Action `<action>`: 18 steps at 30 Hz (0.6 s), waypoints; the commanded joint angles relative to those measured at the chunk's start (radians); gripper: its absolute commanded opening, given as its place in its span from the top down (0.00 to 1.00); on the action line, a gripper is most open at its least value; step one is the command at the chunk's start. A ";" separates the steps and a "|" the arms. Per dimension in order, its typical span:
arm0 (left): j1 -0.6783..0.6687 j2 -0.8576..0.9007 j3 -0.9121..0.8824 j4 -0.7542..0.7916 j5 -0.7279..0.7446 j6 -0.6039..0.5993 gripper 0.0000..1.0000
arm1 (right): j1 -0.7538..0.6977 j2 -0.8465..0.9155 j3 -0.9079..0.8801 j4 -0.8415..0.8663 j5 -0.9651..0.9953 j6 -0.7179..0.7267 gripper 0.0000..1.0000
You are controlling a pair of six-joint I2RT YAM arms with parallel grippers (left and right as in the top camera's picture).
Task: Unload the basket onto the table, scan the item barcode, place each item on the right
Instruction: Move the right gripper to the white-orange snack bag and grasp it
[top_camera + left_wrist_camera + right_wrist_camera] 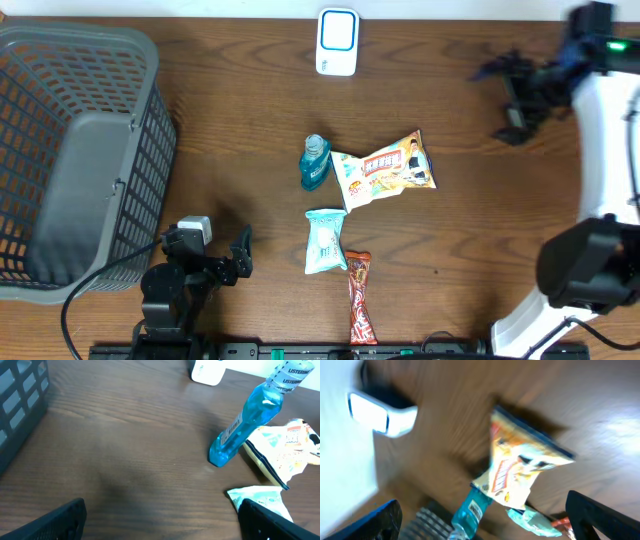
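A white barcode scanner (pixel 337 42) stands at the table's far edge. In the middle lie a blue bottle (pixel 315 162), a yellow snack bag (pixel 385 167), a teal packet (pixel 325 241) and a red-brown bar (pixel 359 310). My left gripper (pixel 243 252) rests low at the front left, open and empty. In its wrist view the gripper (pixel 160 530) faces the bottle (pixel 245 425) and the teal packet (pixel 260 497). My right gripper (pixel 492 102) hangs at the far right, open and empty. Its wrist view is blurred, with the gripper (pixel 485 530) over bare table to the right of the snack bag (pixel 520 467), bottle (pixel 470 512) and scanner (pixel 382 415).
A large grey mesh basket (pixel 70 150) fills the left side of the table, its wall (pixel 20 405) showing at the left of the left wrist view. The right arm's white link extends along the right edge. A black cable (pixel 90 285) runs beside the left arm.
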 commanded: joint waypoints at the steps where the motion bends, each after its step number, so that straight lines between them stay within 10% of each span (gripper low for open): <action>1: -0.003 -0.003 -0.005 -0.021 0.005 -0.002 0.03 | 0.164 0.017 -0.014 0.066 0.113 0.029 0.01; 18: -0.003 -0.003 -0.005 -0.021 0.004 -0.002 0.04 | 0.503 0.230 -0.027 -0.012 0.405 0.508 0.01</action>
